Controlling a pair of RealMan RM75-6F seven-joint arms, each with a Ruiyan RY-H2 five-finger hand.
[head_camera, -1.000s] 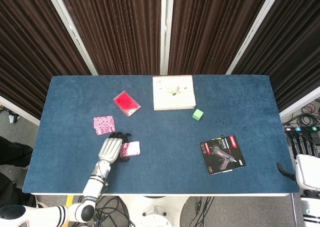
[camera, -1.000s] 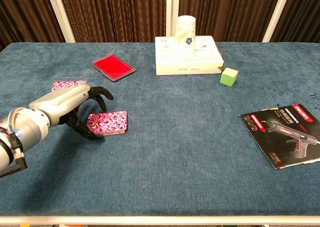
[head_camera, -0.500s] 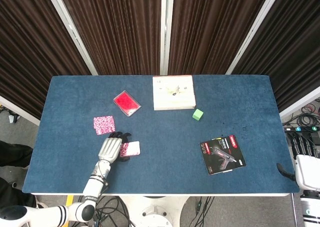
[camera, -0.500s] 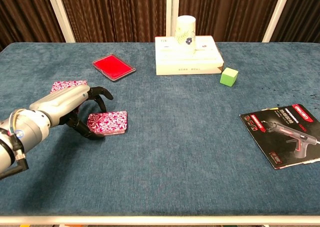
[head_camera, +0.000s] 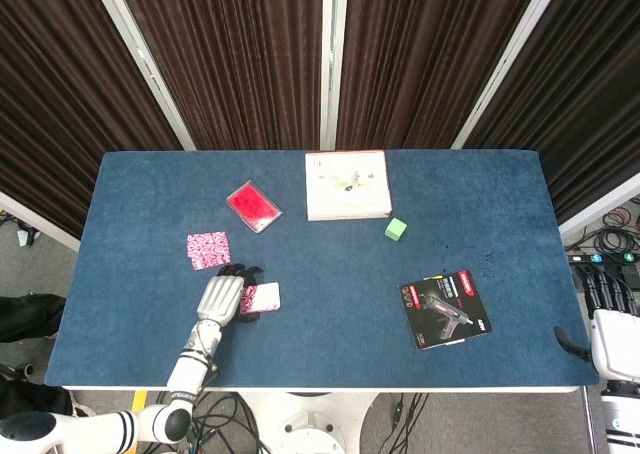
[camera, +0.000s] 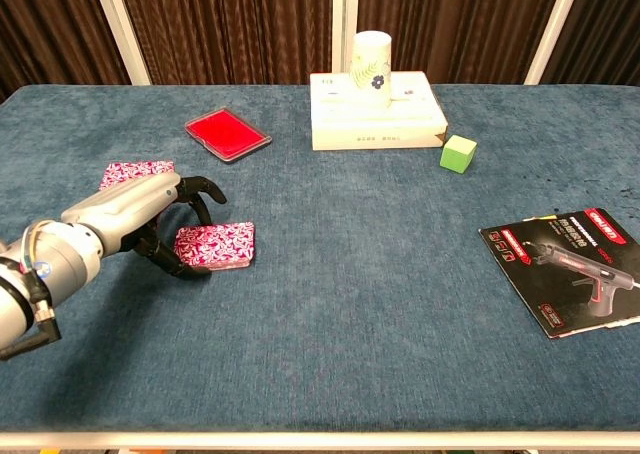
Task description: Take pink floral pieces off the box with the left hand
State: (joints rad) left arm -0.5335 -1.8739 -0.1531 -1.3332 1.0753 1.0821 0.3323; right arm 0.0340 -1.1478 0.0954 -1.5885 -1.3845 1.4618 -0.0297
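Almost nothing has moved over the last second: the left hand (camera: 150, 224) has only slid a touch toward the table's near-left corner, its dark fingertips (camera: 196, 186) still arched over the left end of the near floral piece (camera: 216, 246).

That piece, a flat pink-patterned rectangle, lies on the blue table (camera: 380, 304), near the left front and well apart from the box (camera: 377, 122). Its long axis runs left to right, nearly parallel to the front edge. The fingers are curled loosely around its left edge. Whether they are pinching it or have let go cannot be told; it appears to lie flat on the cloth, which suggests it has been set down.

A second floral piece (head_camera: 208, 249) lies flat just beyond the hand, further left, tilted slightly. On the box only a white cup (camera: 370, 62) with a flower print stands, so both pieces seem already off it.

The right hand is at the right edge of the head view.
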